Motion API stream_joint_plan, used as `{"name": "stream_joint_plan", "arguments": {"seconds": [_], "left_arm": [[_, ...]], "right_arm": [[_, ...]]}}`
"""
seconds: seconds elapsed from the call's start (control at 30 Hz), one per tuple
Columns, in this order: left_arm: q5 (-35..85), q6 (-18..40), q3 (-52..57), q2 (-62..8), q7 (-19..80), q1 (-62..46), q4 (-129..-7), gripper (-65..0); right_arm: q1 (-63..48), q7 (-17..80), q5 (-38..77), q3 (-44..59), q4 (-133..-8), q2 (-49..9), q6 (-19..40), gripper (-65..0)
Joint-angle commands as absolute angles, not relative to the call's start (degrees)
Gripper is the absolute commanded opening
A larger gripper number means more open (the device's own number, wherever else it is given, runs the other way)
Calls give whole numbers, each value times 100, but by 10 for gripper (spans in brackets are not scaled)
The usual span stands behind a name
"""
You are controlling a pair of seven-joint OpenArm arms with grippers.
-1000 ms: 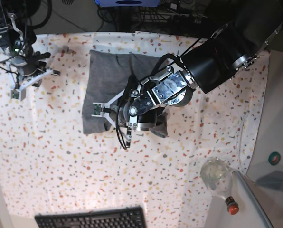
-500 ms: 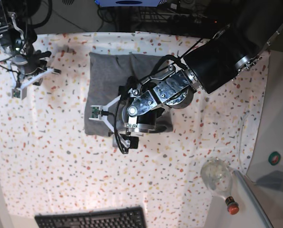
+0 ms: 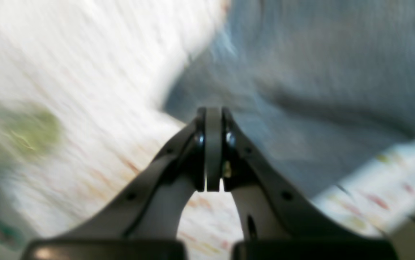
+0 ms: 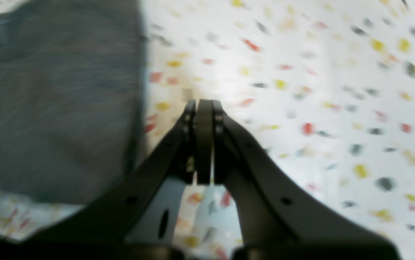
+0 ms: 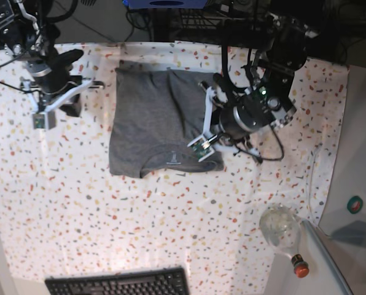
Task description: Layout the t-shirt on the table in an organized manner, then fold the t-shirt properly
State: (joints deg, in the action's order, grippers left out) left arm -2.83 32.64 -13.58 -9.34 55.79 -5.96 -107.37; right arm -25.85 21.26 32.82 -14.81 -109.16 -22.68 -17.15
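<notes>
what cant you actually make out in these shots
- Left wrist view: motion blur smears the t-shirt and table; a greenish smudge is unidentifiable.
- Right wrist view: blur hides the shirt's folds.
- Base view: the left gripper hides the shirt's right edge; the collar label is too small to read.

One t-shirt point(image 5: 152, 123) on one desk point(image 5: 78, 209) — a single grey garment on speckled cloth. Two hands in view — left hand point(image 5: 198, 146), right hand point(image 5: 43, 117). Also one keyboard point(image 5: 118, 284) and one clear bottle point(image 5: 282, 232).
</notes>
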Motion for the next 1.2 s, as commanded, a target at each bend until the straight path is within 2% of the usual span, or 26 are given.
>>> {"name": "stream_joint_plan", "arguments": {"seconds": [0.0, 0.1, 0.17, 0.27, 0.4, 0.57, 0.7, 0.93, 1.17], "left_arm": [[-84, 3231, -1288, -892, 5051, -743, -10826, -650], [-75, 3231, -1147, -901, 3952, -1411, -10607, -650], [-66, 3222, -1138, -901, 3609, -1552, -10360, -650], [-66, 3222, -1138, -910, 3591, -1516, -9763, -650], [-66, 3213, -1130, -954, 3582, -1385, -9138, -650], [-66, 3213, -1156, -1095, 3582, -1305, -8690, -650], [-66, 3213, -1138, -1103, 3582, -1200, -8374, -650], [-57, 3213, -1077, -1279, 3618, -1323, -9103, -650], [-4, 3222, 101, -1323, 3582, -2185, -10343, -650]], "right_arm": [[-2527, 2044, 3248, -1666, -11046, -2352, -1684, -650], [-2132, 2062, 3248, -2343, -10993, -2360, -1684, -650], [-1859, 2062, 3248, -2782, -10941, -2360, -1684, -650], [-1455, 2062, 3248, -3363, -10791, -2343, -1692, -650], [-1068, 2044, 3248, -3952, -10000, -2316, -1692, -650], [-1147, 1807, 3248, -4057, -9077, -2229, -1692, -650], [-1253, 1367, 3248, -4075, -8840, -2264, -1692, -650], [-1279, 1385, 3248, -4075, -8901, -2264, -1692, -650], [-1543, 1376, 3248, -3987, -9877, -2774, -1710, -650]]}}
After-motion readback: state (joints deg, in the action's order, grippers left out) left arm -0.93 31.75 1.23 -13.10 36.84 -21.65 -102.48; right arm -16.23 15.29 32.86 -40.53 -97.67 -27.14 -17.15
